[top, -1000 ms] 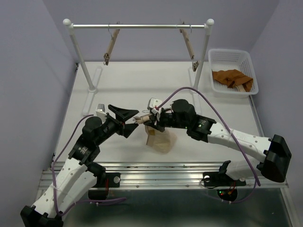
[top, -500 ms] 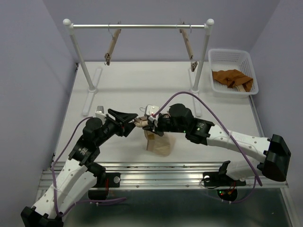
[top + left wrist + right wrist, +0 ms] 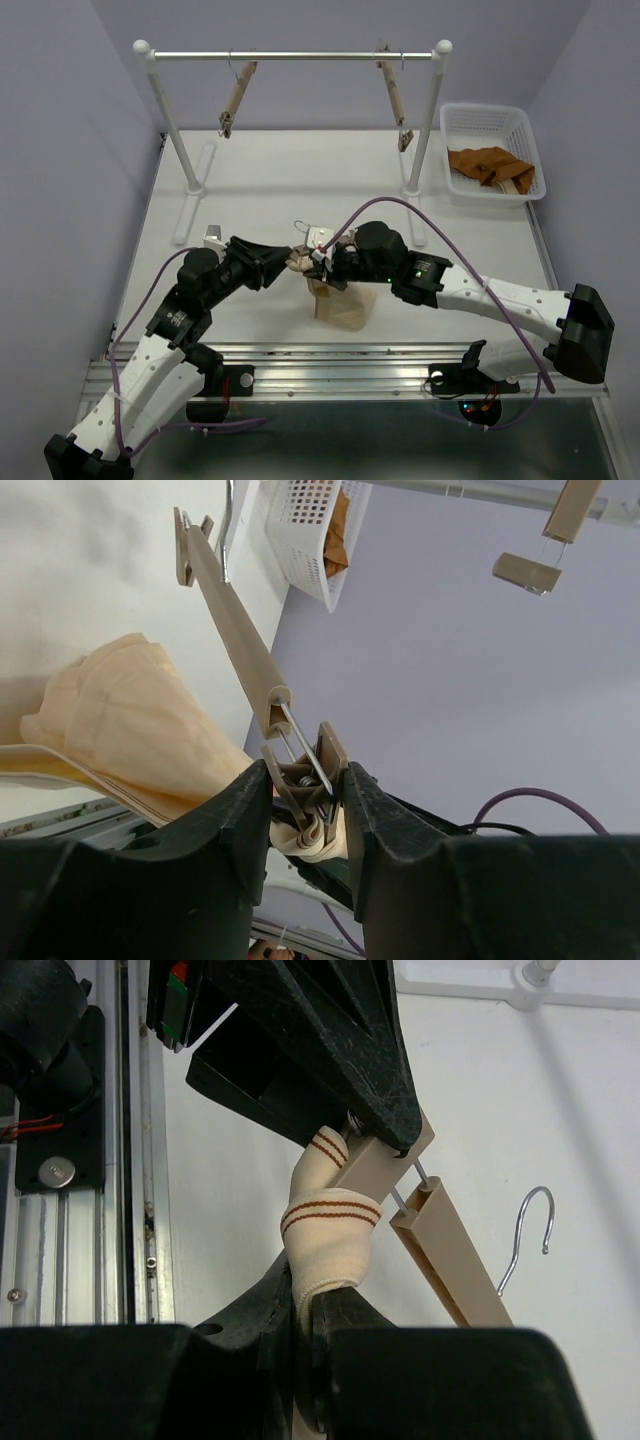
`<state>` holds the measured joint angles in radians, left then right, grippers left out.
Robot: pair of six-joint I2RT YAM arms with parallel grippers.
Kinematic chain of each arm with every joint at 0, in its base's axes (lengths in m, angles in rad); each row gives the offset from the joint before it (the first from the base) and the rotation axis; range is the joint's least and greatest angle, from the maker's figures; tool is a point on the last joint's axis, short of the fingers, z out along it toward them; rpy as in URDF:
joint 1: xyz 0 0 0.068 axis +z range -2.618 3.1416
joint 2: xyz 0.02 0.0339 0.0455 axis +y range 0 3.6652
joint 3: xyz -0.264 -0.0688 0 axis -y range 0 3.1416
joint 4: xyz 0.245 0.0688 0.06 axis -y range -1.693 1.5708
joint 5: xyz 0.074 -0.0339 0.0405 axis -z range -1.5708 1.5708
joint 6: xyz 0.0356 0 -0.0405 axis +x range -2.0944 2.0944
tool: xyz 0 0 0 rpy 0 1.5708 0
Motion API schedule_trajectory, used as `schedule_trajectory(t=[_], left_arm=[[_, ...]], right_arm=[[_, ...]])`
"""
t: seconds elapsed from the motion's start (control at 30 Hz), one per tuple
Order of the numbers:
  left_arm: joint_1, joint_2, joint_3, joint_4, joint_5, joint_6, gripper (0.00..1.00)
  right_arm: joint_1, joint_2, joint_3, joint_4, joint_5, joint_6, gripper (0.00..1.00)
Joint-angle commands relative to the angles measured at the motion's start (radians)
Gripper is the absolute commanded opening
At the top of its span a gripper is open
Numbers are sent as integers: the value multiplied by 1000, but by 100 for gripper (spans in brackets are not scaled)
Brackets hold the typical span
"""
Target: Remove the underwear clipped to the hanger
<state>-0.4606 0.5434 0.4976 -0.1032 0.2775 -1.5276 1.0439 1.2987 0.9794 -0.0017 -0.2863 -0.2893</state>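
While both clamped, left end effector (image 3: 306, 792) on clip (image 3: 331, 752), right end effector (image 3: 302, 1305) on underwear (image 3: 322, 1216).

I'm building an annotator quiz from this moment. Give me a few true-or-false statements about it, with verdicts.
1. The left gripper squeezes a clip of the hanger. True.
2. The rust-orange underwear hangs from the rail. False: it lies in the white basket.
3. The right gripper grips the cream underwear by its striped band. True.
4. Three hangers hang on the rail. False: only two empty hangers do.
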Motion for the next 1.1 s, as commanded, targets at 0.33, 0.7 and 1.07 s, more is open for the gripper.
schedule_trajectory(t=[0.33,0.7,1.07], left_arm=[[2,12,81,-56,-8,130,0],[2,44,150,29,35,360,0],[2,38,64,379,86,566,0]], right_arm=[[27,-24,2,-44,38,-48,1],[27,-1,5,-70,-4,-57,4],[27,-19,8,-9,194,193,8]])
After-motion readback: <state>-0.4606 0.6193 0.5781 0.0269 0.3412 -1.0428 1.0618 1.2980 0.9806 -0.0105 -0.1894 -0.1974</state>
